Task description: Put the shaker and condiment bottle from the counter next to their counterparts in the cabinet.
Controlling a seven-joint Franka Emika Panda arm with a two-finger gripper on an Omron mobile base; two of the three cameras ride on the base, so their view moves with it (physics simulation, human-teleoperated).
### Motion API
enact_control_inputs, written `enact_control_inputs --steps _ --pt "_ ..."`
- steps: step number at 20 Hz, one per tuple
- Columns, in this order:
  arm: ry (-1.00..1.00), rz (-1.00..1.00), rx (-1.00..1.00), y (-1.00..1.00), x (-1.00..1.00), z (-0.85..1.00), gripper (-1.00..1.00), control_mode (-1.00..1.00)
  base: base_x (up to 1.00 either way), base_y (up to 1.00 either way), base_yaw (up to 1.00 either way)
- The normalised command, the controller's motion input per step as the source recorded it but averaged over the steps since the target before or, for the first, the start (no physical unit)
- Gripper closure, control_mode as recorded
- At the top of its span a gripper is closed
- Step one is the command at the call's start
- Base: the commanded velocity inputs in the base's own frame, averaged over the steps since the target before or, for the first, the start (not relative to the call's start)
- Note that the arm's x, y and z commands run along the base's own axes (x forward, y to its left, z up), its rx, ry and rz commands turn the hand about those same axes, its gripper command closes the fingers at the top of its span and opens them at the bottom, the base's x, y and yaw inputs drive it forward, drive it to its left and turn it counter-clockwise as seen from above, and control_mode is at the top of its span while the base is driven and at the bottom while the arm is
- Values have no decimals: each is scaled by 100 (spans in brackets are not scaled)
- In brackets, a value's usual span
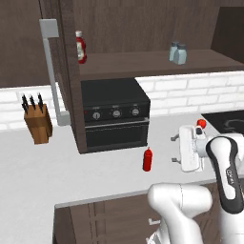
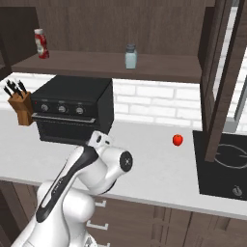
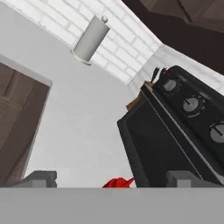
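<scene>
Counter carries condiment bottle, black oven, knife block

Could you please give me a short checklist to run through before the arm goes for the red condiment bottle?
1. Tool open: ok, fingers wide apart.
2. Condiment bottle upright on the counter: ok.
3. Bottle between the fingers: not ok, just its red tip at the hand view's edge.
4. Cabinet shelf free beside the white-capped red bottle: ok.
5. Two shakers already together on the shelf: ok.
</scene>
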Motion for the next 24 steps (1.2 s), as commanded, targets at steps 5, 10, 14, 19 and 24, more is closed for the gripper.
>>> enact_control_inputs --steps 5,10,14,19,24 --pt "3 0 -4 25 -1 -4 -100 -100 0 0 0" --pt "8 0 3 10 -1 -25 -100 -100 0 0 0" --pt "11 0 10 0 0 -38 -100 -100 0 0 0" --pt "16 0 15 0 0 -24 -100 -100 0 0 0" --pt "16 0 7 12 4 -14 -100 -100 0 0 0"
